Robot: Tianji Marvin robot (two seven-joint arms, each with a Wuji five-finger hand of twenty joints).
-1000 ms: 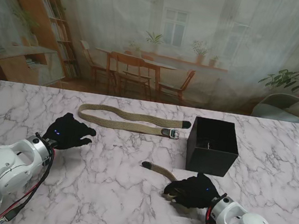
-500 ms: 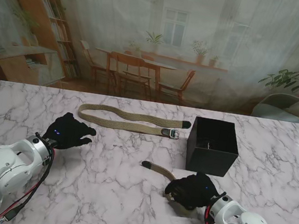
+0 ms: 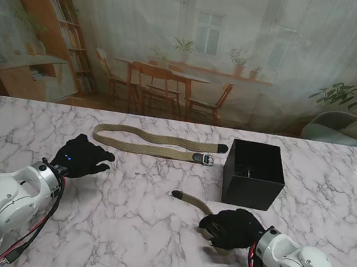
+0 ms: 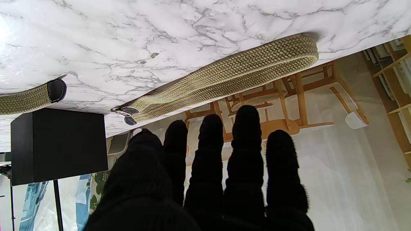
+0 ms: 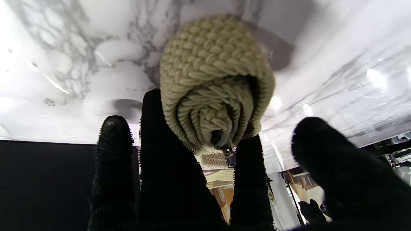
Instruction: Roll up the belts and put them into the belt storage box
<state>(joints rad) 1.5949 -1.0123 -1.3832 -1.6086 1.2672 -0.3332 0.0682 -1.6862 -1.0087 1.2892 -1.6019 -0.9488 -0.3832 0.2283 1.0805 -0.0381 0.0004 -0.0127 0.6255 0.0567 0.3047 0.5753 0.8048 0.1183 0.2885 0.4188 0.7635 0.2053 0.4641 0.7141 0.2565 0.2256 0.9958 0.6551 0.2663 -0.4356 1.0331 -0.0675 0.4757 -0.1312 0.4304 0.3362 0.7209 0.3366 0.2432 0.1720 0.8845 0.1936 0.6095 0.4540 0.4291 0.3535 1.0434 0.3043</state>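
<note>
My right hand (image 3: 231,228) is opening around a tight coil of khaki woven belt (image 5: 215,84), pressing it to the white marble table (image 3: 136,235), its loose tail running toward ten o'clock. The black square storage box (image 3: 254,174) stands just beyond at twelve o'clock. My left hand (image 3: 82,157) hovers open and empty, with a second khaki woven belt (image 3: 153,143) lying folded flat at one o'clock from it.

right hand (image 3: 231,229) | edged slightly right | belt tail (image 3: 190,200) drawn shorter
</note>
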